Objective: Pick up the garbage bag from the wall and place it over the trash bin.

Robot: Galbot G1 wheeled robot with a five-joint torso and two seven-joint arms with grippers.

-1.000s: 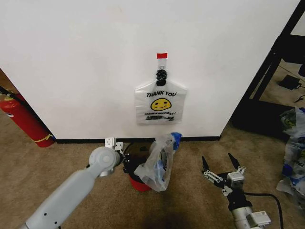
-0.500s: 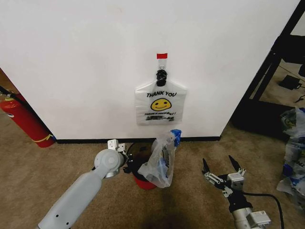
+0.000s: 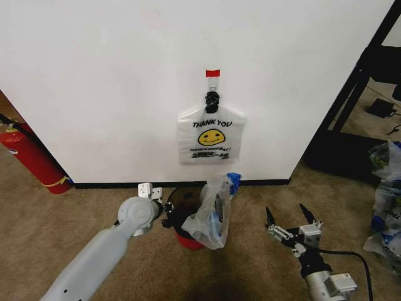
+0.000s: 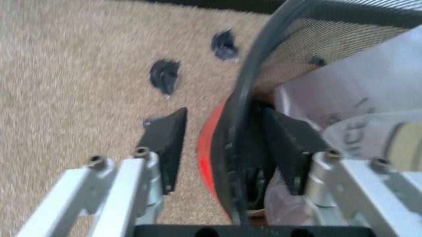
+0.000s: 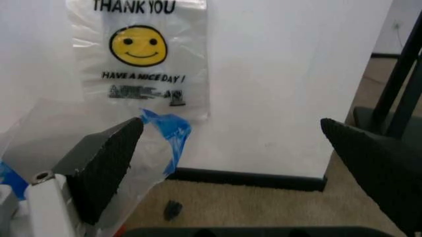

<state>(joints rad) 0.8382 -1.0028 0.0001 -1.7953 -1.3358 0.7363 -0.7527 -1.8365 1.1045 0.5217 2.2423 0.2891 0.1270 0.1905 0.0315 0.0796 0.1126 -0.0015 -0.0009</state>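
Note:
The clear garbage bag (image 3: 213, 212) with blue patches hangs crumpled over the right side of the black trash bin (image 3: 180, 202), which stands on its red base at the foot of the white wall (image 3: 94, 94). My left gripper (image 3: 165, 217) is at the bin's left rim. In the left wrist view this gripper (image 4: 228, 148) is open, one finger (image 4: 168, 143) outside and the other inside the trash bin (image 4: 245, 113), with the garbage bag (image 4: 369, 94) beyond. My right gripper (image 3: 290, 217) hovers open over the carpet right of the bin, facing the white wall.
A white "THANK YOU" smiley bag (image 3: 211, 138) hangs from a black clip (image 3: 213, 98) under red tape (image 3: 213, 73). A red fire extinguisher (image 3: 31, 157) leans at the left. A black shelf frame (image 3: 369, 75) and filled plastic bags (image 3: 385, 200) stand at the right.
My left wrist swung slightly right towards the bin, then eased back left. The garbage bag shifted a little up and to the right. The right gripper stayed almost still.

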